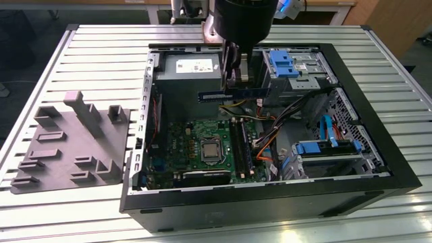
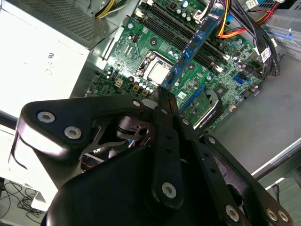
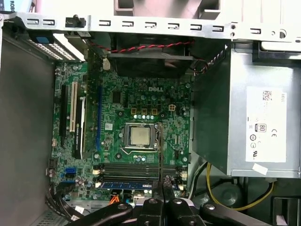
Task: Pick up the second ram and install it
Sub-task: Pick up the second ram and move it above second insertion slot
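In the exterior view my gripper [image 1: 238, 85] hangs inside the open computer case, shut on the second ram [image 1: 233, 94]. The ram is a thin blue board, held level above the gap between the power supply and the green motherboard [image 1: 192, 134]. The long black memory slots [image 1: 242, 144] lie below it, nearer the front. In the second wrist view the second ram [image 2: 193, 44] stretches away from the closed fingertips [image 2: 163, 96] over the board. The first wrist view shows the second ram [image 3: 161, 150] edge-on as a thin line, and another blue module [image 3: 127, 185] sitting in a slot.
The grey power supply [image 1: 185, 73] sits just behind the gripper at the exterior view's left. Orange, yellow and black cables [image 1: 266, 147] run beside the slots. Blue drive brackets [image 1: 284, 63] and a drive cage [image 1: 324, 149] fill the case's right side. A grey fixture tray [image 1: 68, 147] lies outside.
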{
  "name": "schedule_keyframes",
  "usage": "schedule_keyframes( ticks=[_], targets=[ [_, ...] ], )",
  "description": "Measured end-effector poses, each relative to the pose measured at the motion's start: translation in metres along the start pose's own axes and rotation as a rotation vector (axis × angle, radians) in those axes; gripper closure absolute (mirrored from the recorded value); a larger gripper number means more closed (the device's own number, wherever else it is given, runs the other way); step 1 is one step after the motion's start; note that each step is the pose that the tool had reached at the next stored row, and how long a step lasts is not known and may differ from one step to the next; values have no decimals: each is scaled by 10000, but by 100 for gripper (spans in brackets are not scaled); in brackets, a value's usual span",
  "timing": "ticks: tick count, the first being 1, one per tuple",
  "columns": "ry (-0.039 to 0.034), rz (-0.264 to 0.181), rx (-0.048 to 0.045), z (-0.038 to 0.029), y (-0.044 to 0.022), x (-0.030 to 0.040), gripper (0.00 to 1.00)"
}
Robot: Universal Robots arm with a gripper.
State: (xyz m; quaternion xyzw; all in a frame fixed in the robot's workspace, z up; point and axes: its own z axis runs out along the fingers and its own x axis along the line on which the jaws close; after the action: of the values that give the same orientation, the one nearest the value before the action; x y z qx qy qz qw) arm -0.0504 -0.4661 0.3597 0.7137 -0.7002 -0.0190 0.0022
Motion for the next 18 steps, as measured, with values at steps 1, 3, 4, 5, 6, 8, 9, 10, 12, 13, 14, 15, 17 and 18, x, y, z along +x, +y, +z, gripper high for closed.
schedule_keyframes(
  ticks=[1,3,4,5,6,8,9,10,12,13,14,15,17,18],
  targets=[
    [1,0,0,10,0,1,88],
    [1,-1,0,31,-1,3,88],
    [1,0,-1,42,-1,4,88],
    [1,0,0,52,-2,6,88],
    [2,0,-1,61,-2,7,88],
    [1,0,0,77,-2,10,88],
    [1,0,0,84,-2,11,88],
    [1,0,-1,90,-2,12,88],
    [1,0,0,102,-3,14,88],
    [1,0,0,107,-3,15,88],
    [1,0,0,113,-3,16,88],
    [1,0,-1,119,-3,17,88],
    [1,0,0,133,-4,20,88],
    [1,0,0,141,-4,22,88]
  ],
)
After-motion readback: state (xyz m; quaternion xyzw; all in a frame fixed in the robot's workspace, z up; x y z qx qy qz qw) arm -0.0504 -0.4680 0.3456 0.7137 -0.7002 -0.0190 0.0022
